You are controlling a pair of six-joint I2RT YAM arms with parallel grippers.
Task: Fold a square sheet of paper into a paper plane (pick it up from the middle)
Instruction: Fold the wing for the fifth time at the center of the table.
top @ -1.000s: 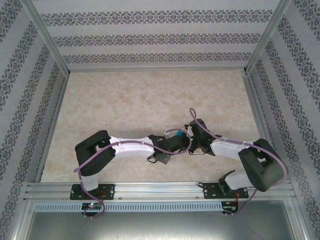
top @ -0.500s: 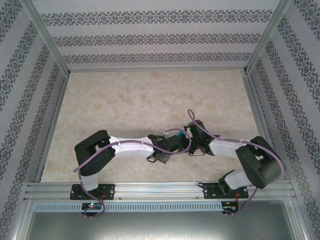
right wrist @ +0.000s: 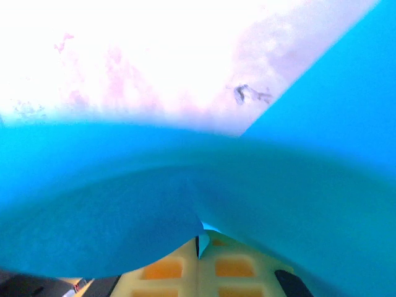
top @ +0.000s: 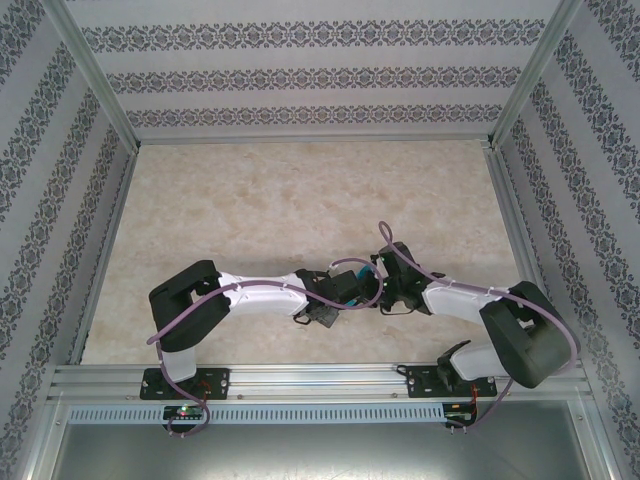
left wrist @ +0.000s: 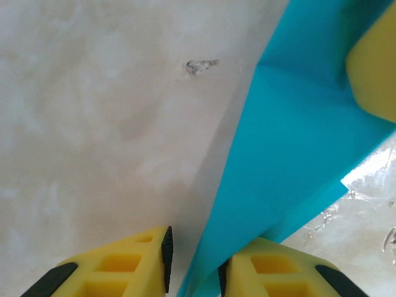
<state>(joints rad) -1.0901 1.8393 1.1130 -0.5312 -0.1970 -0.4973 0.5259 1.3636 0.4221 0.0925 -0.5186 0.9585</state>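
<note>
The teal-blue sheet of paper (left wrist: 297, 136) is creased and held up off the table, slanting from the top right down between my left fingers. My left gripper (left wrist: 193, 252) is open: the paper leans on the right pad, with a clear gap to the left pad. My right gripper (right wrist: 199, 240) is shut on a sliver of the paper (right wrist: 185, 185), which bulges over its yellow fingers. Both right fingers show, partly behind the sheet. From above, both grippers meet at mid-table, with a bit of the paper (top: 364, 289) between them.
The beige marbled tabletop (top: 300, 200) stretches away behind the arms. Aluminium frame posts and patterned walls close it in on three sides. A rail (top: 320, 378) runs along the near edge. A small scuff (left wrist: 201, 65) marks the surface.
My left jaws have parted a little around the paper. The right arm's elbow has shifted slightly to the right and nearer; the wrists stay together.
</note>
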